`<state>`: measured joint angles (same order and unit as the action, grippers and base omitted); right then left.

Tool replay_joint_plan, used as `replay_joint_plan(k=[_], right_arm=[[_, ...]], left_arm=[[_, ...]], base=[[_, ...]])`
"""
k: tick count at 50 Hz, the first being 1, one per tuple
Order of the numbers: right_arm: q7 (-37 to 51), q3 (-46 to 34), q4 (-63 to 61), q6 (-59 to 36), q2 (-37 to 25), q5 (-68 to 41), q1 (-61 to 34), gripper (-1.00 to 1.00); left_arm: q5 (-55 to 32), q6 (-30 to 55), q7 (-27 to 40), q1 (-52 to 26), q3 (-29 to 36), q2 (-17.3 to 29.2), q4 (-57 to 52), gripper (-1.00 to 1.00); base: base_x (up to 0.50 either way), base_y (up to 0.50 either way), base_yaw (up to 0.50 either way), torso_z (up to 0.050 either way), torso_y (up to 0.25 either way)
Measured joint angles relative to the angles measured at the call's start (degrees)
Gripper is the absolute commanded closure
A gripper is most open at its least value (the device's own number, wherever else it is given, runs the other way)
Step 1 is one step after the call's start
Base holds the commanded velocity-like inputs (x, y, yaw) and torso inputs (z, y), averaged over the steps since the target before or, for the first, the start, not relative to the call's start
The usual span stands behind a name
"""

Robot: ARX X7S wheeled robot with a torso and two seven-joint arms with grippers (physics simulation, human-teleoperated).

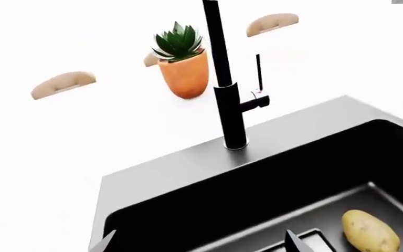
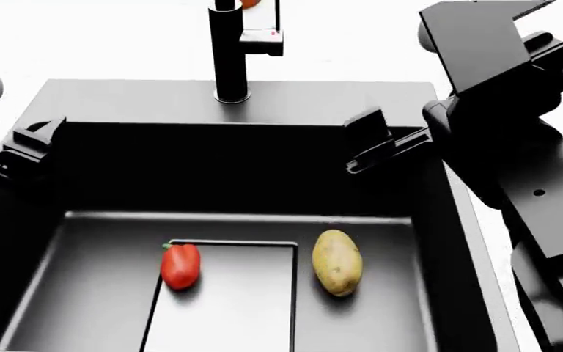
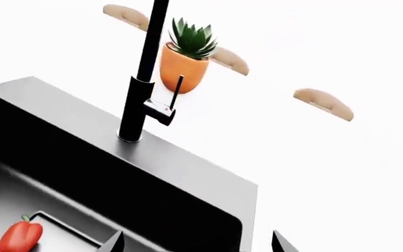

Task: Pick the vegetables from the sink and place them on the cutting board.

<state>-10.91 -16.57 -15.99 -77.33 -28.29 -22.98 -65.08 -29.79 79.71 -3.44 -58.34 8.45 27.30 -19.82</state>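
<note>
Two vegetables lie on the grey floor of the black sink [image 2: 125, 95]. A red bell pepper [image 2: 181, 265] is on the left and a yellow-brown potato [image 2: 337, 262] on the right. My left gripper [image 2: 27, 143] hovers open over the sink's left wall, well above the pepper. My right gripper [image 2: 374, 139] hangs open near the back right corner, above the potato. In the left wrist view the potato [image 1: 369, 231] shows beyond my open left gripper [image 1: 200, 245]. In the right wrist view the pepper [image 3: 19, 237] lies beside my open right gripper [image 3: 198, 245]. The cutting board is out of view.
A tall black faucet [image 2: 229, 51] stands on the sink's back rim, between the two arms. Behind it on the white counter is an orange pot with a green plant [image 1: 184, 73]. A rectangular recess marks the sink floor [image 2: 228, 301].
</note>
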Motion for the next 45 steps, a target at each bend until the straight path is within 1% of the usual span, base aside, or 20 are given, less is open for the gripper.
replay_joint_plan(k=[7, 11, 22, 40, 45], right_arm=[[0.07, 0.32, 4.39, -2.24, 1.07, -0.11, -2.91, -1.0], [0.0, 0.27, 4.93, -3.61, 1.18, -0.57, -3.01, -1.0], [0.25, -0.03, 3.35, -6.45, 1.06, -1.95, -1.15, -1.0], [0.74, -0.03, 1.3, -8.76, 0.88, -3.89, 0.55, -1.0], [0.86, 0.22, 1.2, -9.3, 1.2, -4.59, 1.04, -1.0]], left_arm=[[-0.37, 1.55, -0.84, -2.29, 1.53, -0.07, 3.75, -1.0], [-0.52, 2.14, -1.15, -2.96, 2.16, 0.29, 5.02, -1.0], [-0.57, 1.67, -1.58, -2.5, 3.08, 0.79, 7.91, -1.0], [-1.65, 2.24, -1.34, -1.08, 2.18, 1.26, 8.04, -1.0], [-1.96, 2.52, -1.19, -0.82, 1.78, 1.33, 7.9, -1.0]], base=[[0.0, 0.0, 0.0, 0.0, 0.0], [0.2, 0.0, 0.0, 0.0, 0.0], [0.29, 0.0, 0.0, 0.0, 0.0], [0.29, 0.0, 0.0, 0.0, 0.001], [0.05, 0.0, 0.0, 0.0, 0.0]])
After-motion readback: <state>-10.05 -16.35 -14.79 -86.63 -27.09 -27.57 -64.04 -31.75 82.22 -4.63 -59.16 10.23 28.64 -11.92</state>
